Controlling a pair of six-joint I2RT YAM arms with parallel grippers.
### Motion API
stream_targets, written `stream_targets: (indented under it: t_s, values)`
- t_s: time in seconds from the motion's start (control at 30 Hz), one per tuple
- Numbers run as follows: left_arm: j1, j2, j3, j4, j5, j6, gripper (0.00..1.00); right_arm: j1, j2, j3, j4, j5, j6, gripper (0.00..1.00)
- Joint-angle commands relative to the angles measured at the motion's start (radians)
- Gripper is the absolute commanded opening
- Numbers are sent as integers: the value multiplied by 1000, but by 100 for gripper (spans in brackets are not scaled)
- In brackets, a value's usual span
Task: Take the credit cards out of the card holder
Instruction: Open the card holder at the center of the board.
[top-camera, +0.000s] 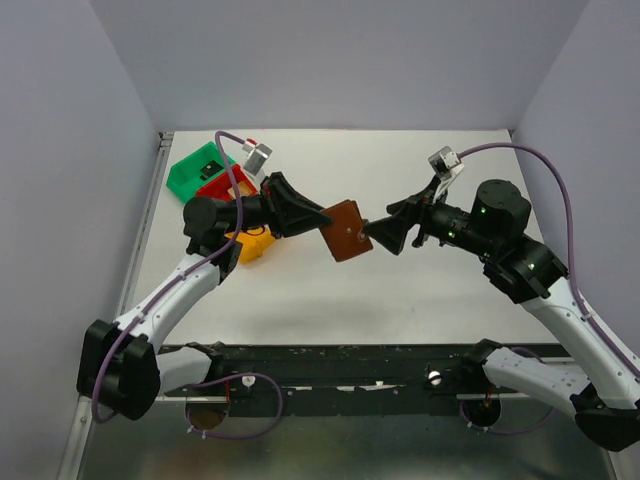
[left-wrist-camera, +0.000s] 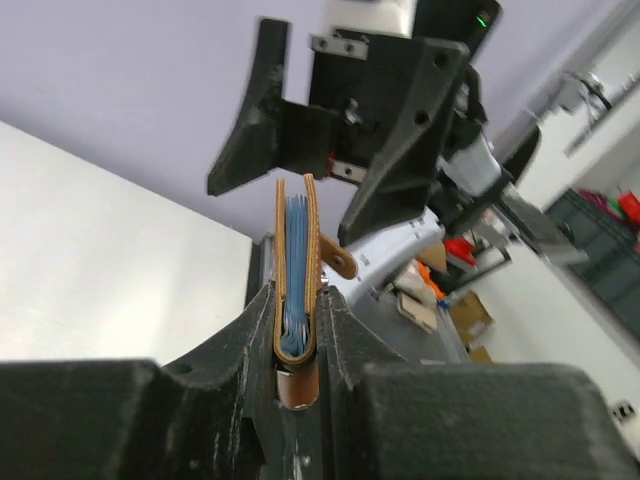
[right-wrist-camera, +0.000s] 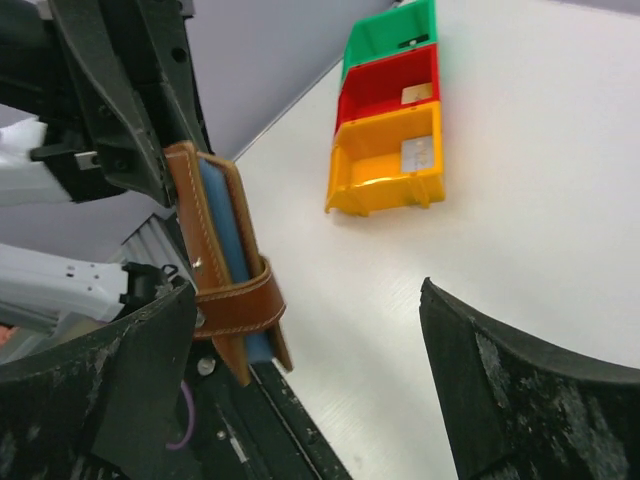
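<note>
You are holding the card holder (top-camera: 347, 230) off the table (top-camera: 400, 290), in the air to the right of the yellow bin (top-camera: 252, 245) as the top view shows it. Your left gripper (top-camera: 318, 218) is reaching out from above the yellow bin and pinching the holder by its folded spine, one finger pressing on each leather face; the left wrist view shows the holder (left-wrist-camera: 297, 270) standing edge-on between the fingers (left-wrist-camera: 345, 345). The holder is sitting closed, with blue inner layers (left-wrist-camera: 296, 255) showing between the brown covers, and you cannot tell the credit cards from the pockets there. The closing tab (right-wrist-camera: 240, 300) is looping round the holder's free end in the right wrist view. Your right gripper (top-camera: 375, 232) is meeting the holder on the side away from the yellow bin, with its fingers spread wide and gripping nothing. The holder (right-wrist-camera: 215, 240) is lying close by one finger (right-wrist-camera: 140, 350), and contact cannot be confirmed. Behind the yellow bin (right-wrist-camera: 385, 165) the red bin (right-wrist-camera: 385, 85) and green bin (right-wrist-camera: 390, 35) are standing in a row, touching.
</note>
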Motion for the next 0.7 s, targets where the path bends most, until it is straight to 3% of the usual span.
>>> stream_targets:
  t_s: [0.0, 0.1, 0.27, 0.4, 0.67]
  values:
    - [-45, -151, 133, -742, -294, 478, 0, 36, 16, 95, -142, 189, -108, 100]
    - [-77, -149, 196, -943, -394, 540, 0, 79, 46, 130, -176, 281, -139, 100]
    - [-132, -129, 263, -1105, -512, 581, 0, 135, 106, 195, -214, 354, -166, 98]
    - [-171, -120, 285, -1159, -570, 614, 0, 155, 151, 230, -239, 415, -177, 96]
    - [-183, -125, 285, -1144, -560, 614, 0, 164, 221, 270, -312, 479, -185, 84]
